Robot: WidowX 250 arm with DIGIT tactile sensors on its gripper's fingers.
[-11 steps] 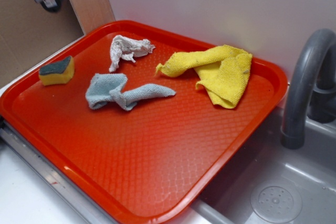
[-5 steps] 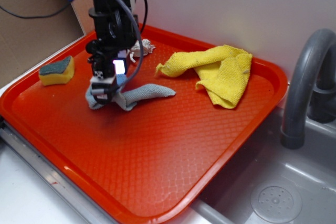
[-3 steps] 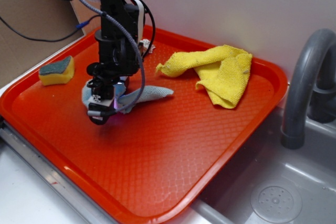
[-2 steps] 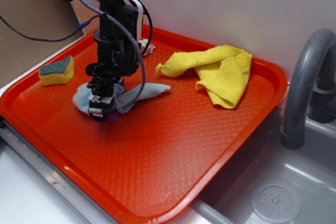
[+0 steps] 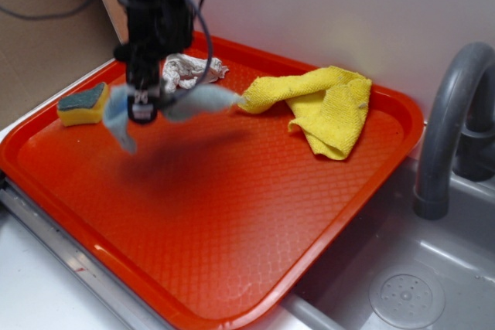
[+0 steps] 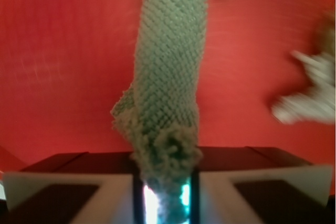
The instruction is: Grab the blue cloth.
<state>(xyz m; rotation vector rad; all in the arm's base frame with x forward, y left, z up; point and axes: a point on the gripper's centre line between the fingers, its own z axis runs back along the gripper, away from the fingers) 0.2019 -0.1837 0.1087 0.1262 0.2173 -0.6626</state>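
The blue cloth hangs in the air above the red tray, blurred by motion, one end drooping at the left and the other trailing right. My gripper is shut on it near its middle. In the wrist view the blue cloth is bunched between the two nearly closed jaws of the gripper and stretches away over the tray.
A bright yellow cloth lies at the tray's back right. A small white rag sits behind the arm, and a yellow-and-green sponge at the left. A grey sink with a tap lies to the right.
The arm came down onto the blue cloth, shut on it and dragged it left. It has now lifted the cloth off the tray.
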